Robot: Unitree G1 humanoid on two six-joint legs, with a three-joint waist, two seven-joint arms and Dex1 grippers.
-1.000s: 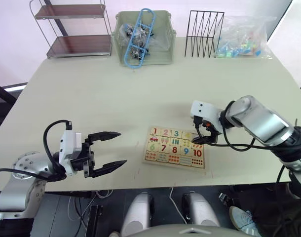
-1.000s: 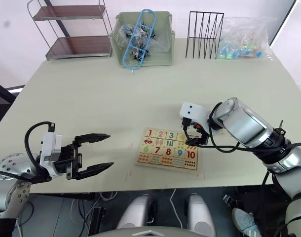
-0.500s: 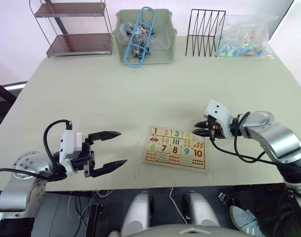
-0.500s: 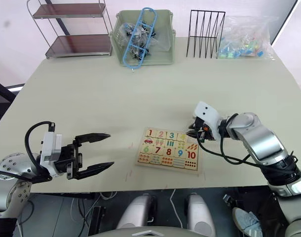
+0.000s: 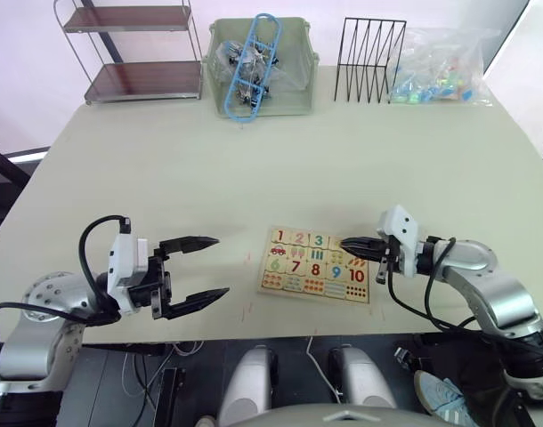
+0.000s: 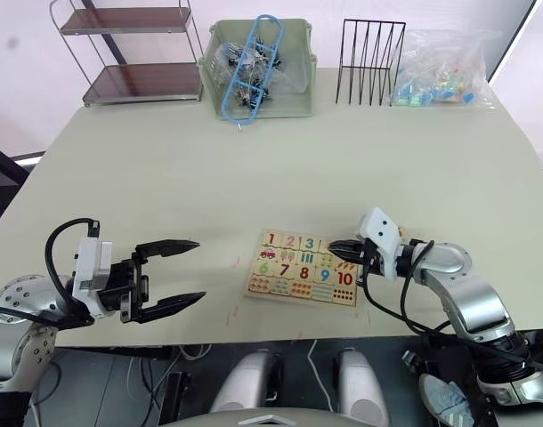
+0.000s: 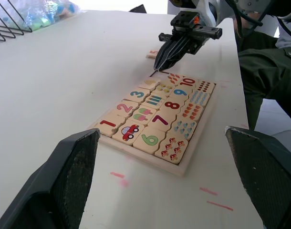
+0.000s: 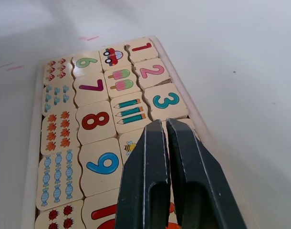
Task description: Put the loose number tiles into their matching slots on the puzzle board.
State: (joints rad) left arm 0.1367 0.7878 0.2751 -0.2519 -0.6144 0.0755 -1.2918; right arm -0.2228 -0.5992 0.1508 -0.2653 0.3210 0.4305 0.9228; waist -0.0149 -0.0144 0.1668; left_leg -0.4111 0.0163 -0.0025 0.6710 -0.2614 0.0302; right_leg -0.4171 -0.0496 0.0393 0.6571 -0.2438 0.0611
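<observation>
The puzzle board (image 5: pixel 314 265) lies near the table's front edge. Number tiles 1, 2 and 3 (image 8: pixel 165 100) sit in its far row, and beside the 3 is a pale tile (image 7: pixel 149 85) with a faint yellow mark. My right gripper (image 5: pixel 345 242) is shut with nothing between its fingers (image 8: pixel 150 167). Its tips are low over that row's right part, hiding the slots there. A loose tile printed 5 (image 7: pixel 153 54) lies on the table just past the board's right end. My left gripper (image 5: pixel 220 265) hangs open and empty to the left of the board.
Along the table's back edge stand a two-tier shelf (image 5: pixel 133 53), a green bin (image 5: pixel 294 98) of blue and black parts, a black wire rack (image 5: pixel 369 58) and a clear bag (image 5: pixel 441 67) of coloured pieces. Bare tabletop lies between them and the board.
My right gripper went from open to shut. Its arm turned and drew back to the right, so the fingers now point left at the board's far row. The left arm has not moved.
</observation>
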